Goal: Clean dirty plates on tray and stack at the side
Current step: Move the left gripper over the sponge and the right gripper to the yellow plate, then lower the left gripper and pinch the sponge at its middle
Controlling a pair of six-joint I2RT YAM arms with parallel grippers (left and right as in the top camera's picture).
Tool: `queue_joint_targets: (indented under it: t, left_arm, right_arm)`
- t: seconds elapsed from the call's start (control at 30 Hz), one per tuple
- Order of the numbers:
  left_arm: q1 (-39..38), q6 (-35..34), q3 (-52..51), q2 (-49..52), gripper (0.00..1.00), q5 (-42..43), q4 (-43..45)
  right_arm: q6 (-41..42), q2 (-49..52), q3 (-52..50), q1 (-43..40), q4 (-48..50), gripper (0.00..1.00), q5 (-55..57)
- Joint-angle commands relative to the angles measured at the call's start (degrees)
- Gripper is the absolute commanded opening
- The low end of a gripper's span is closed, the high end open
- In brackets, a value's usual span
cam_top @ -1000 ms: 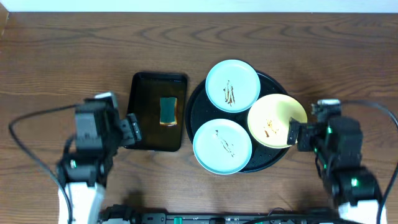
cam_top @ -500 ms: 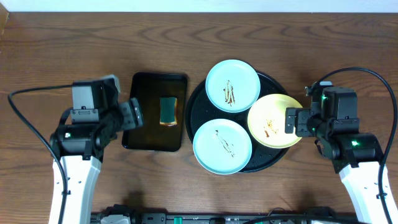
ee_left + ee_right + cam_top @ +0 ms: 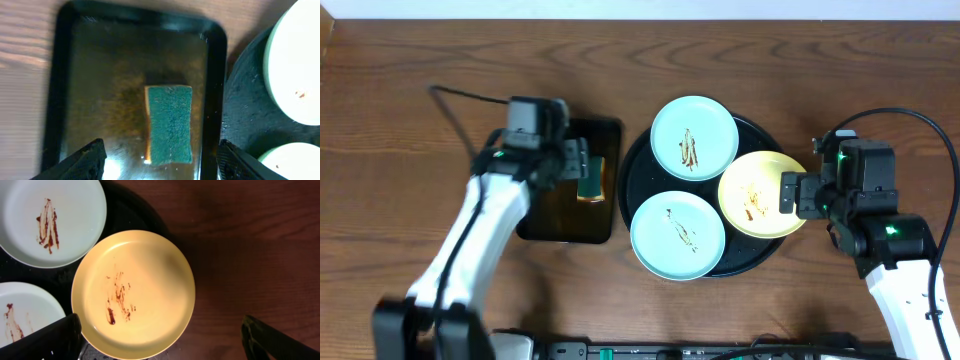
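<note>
The round black tray [image 3: 638, 168] holds three smeared plates: a mint-blue one at the back [image 3: 694, 136], a mint-blue one at the front [image 3: 677, 235], and a yellow one [image 3: 760, 193] on the right, overhanging the rim. My left gripper [image 3: 582, 167] is open above the green sponge [image 3: 169, 123] in the rectangular tray [image 3: 80, 90]. My right gripper [image 3: 788, 195] is open over the yellow plate's [image 3: 133, 294] right edge, one finger above the plate and one above bare wood.
The small rectangular black tray [image 3: 548, 215] sits left of the round tray. Bare wood-grain tabletop [image 3: 410, 110] lies to the far left, at the back and right of the round tray [image 3: 250, 245].
My left arm has swung forward and right, from beside the rectangular tray to above the sponge. My right arm moved up beside the yellow plate earlier and has since stayed put.
</note>
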Motion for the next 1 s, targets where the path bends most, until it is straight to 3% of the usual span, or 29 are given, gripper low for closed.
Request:
queue_joint_targets:
  t: [0.0,0.33,0.47,0.6,0.73,0.97]
  left_arm:
    - [-1.68,0.74,1.11,5.35,0.7,0.33,0.48]
    - [-5.03,0.11,1.11,17.05,0.63,0.55,2.86]
    - [-5.01,0.09,1.11,18.64,0.49,0.55,3.23]
    - [-4.94,0.09,1.11,17.99,0.49,-0.13,3.28]
    - [-4.96,0.07,1.14,16.41,0.58,-4.9,3.28]
    - [-4.96,-2.82,1.33,12.5,0.6,-5.29,3.82]
  right_arm:
    - [-0.28,0.02,1.25,-0.07,0.07,0.99,0.59]
    - [-0.28,0.02,1.22,-0.04,0.09,0.99,0.59]
    - [-0.28,0.02,1.22,-0.04,0.04,0.99,0.59]
    - [-0.28,0.02,1.22,-0.04,-0.07,0.99,0.57]
    - [-0.28,0.02,1.22,-0.04,-0.09,0.99,0.57]
    - [-0.28,0.02,1.22,-0.04,-0.11,0.99,0.57]
